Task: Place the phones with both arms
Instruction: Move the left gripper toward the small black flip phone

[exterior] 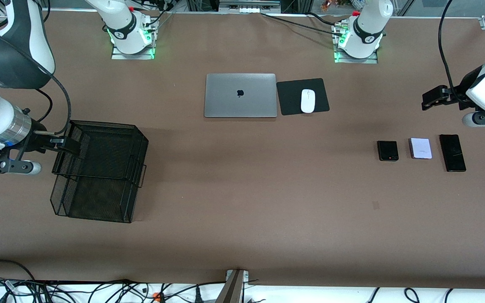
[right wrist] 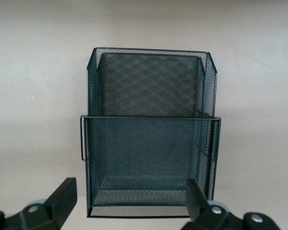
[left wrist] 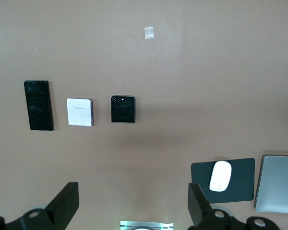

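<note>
Three phones lie in a row toward the left arm's end of the table: a small squarish black one [exterior: 387,150] [left wrist: 123,109], a pale lavender-white one [exterior: 420,148] [left wrist: 79,111] and a long slim black slab [exterior: 452,152] [left wrist: 38,105]. My left gripper [exterior: 427,100] [left wrist: 133,201] hangs open and empty in the air, over bare table beside the row. At the right arm's end, my right gripper [exterior: 63,143] [right wrist: 130,199] is also open and empty. It hovers at the edge of a black two-tier mesh tray [exterior: 91,202] [right wrist: 149,143].
A shut silver laptop [exterior: 240,95] [left wrist: 278,184] lies near the robots' bases. Beside it a white mouse [exterior: 307,101] [left wrist: 221,176] rests on a black pad [exterior: 289,99] [left wrist: 242,179]. Cables run along the table edge nearest the front camera.
</note>
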{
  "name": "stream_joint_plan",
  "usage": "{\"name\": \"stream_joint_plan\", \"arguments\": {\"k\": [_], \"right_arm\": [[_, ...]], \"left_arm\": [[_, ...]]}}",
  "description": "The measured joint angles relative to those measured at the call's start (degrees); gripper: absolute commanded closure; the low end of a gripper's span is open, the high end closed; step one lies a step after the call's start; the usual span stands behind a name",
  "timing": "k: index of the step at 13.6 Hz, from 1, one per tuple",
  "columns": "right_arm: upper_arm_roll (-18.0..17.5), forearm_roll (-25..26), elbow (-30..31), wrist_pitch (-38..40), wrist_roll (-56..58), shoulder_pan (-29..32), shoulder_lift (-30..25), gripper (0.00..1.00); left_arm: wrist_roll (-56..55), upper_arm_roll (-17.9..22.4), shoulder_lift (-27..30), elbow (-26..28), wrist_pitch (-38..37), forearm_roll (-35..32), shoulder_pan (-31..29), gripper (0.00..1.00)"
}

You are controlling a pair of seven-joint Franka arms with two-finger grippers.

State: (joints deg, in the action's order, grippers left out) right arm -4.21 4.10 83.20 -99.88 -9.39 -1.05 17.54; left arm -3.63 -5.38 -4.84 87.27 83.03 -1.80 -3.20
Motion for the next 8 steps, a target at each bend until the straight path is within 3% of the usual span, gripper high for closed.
{"name": "stream_joint_plan", "arguments": {"k": [8], "right_arm": [[0.0, 0.0, 0.0, 0.0, 0.0, 0.0, 0.0, 0.0]], "left_arm": [[0.1, 0.0, 0.2, 0.0, 0.0, 0.9, 0.0, 0.0]]}}
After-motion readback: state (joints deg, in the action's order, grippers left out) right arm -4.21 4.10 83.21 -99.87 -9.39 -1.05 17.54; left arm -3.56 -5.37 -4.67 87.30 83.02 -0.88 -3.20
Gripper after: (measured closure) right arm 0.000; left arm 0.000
